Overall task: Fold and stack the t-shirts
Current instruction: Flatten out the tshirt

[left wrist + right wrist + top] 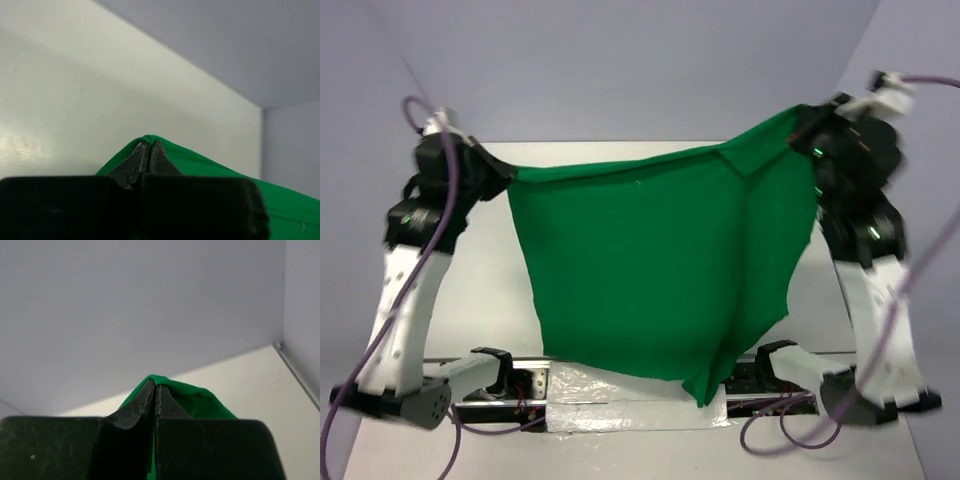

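Note:
The bright green t-shirt (660,270) hangs in the air, stretched between both grippers above the white table (650,150). My left gripper (506,176) is shut on its left top corner, and the cloth (210,167) wraps over the fingertips in the left wrist view. My right gripper (800,136) is shut on its right top corner, held higher; green cloth (200,400) drapes over the fingertips there. The shirt's lower edge hangs down to a point near the arm bases (705,385). A fold runs down its right half.
The table is enclosed by pale grey-lilac walls (620,60) at the back and sides. The arm bases (620,385) and purple cables (790,430) lie along the near edge, with a taped strip between them.

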`<action>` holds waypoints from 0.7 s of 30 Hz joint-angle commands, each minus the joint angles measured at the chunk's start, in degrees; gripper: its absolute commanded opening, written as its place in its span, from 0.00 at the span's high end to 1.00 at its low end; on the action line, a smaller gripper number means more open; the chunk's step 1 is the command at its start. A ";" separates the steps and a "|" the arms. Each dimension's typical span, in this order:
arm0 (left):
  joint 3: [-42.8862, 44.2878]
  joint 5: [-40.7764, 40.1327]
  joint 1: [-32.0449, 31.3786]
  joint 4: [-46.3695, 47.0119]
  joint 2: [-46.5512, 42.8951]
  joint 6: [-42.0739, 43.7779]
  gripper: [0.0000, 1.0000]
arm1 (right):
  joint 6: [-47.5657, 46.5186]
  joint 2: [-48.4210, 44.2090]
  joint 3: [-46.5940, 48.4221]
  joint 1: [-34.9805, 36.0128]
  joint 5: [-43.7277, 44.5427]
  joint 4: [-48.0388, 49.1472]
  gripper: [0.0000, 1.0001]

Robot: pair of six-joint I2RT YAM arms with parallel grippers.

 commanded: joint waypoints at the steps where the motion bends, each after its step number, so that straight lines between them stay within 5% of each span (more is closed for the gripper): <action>1: -5.83 -4.60 1.73 2.24 7.01 3.56 1.00 | -2.48 9.77 -4.20 0.18 2.03 4.24 1.00; 8: -9.29 -1.09 8.95 8.13 29.07 5.59 1.00 | -0.99 38.12 -1.50 0.36 -2.97 9.86 1.00; 17: 10.83 -1.52 17.82 2.52 56.34 7.44 1.00 | 4.81 73.30 32.50 2.38 -9.39 3.82 1.00; 21: 14.17 -2.23 19.93 2.34 60.03 7.18 1.00 | 8.05 77.56 37.45 3.52 -10.89 6.52 1.00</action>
